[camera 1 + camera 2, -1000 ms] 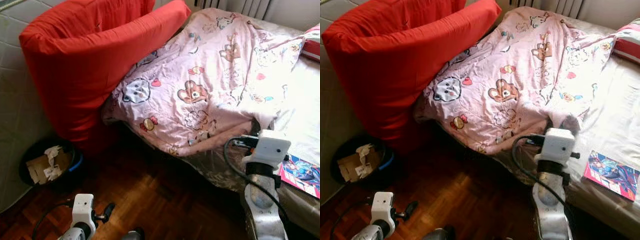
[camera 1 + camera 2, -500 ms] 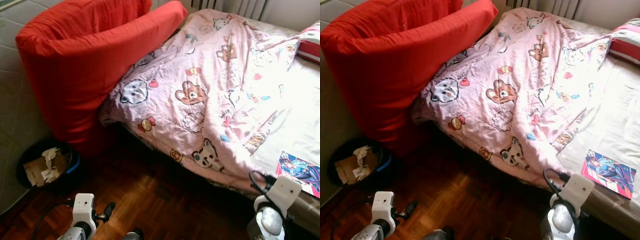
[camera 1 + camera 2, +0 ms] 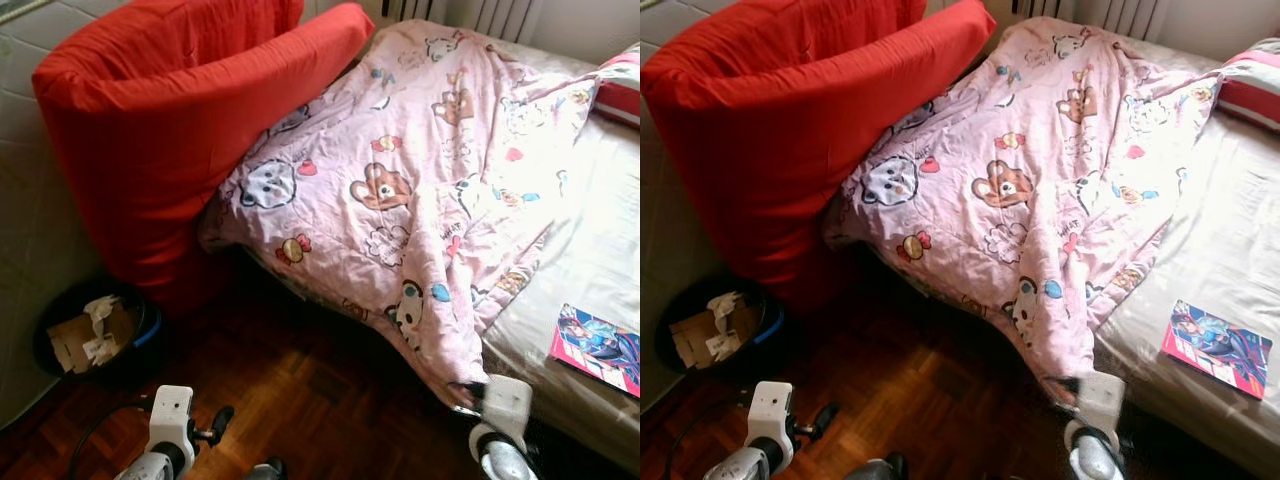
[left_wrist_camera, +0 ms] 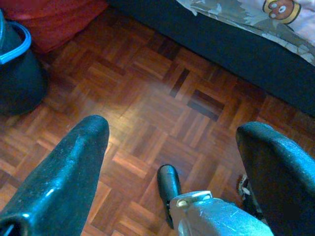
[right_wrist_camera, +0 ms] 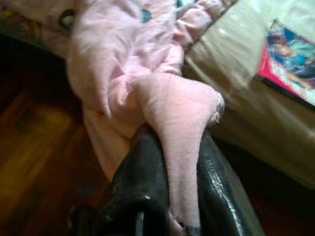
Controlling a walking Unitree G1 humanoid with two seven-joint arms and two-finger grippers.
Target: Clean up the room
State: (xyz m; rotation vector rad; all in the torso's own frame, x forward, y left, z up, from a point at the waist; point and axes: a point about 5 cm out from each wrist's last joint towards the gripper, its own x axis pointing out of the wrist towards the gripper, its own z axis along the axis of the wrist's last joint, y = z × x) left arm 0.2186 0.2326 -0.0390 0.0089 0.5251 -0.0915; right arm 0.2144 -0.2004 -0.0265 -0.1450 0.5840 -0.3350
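Nearest you, the left gripper (image 4: 172, 162) hangs idle over the parquet floor (image 4: 147, 98), fingers spread apart. Your right gripper (image 5: 170, 196) is clamped on a corner of the pink quilt (image 3: 420, 190), the cloth pinched between both fingers so it can be dragged; that arm sits low at the bed (image 3: 590, 260) edge, wrist beside the mattress. Beyond, the quilt drapes off the bed toward the floor, a magazine (image 3: 597, 348) lies on the sheet, and a red cushion (image 3: 170, 130) leans above a bin (image 3: 95, 330).
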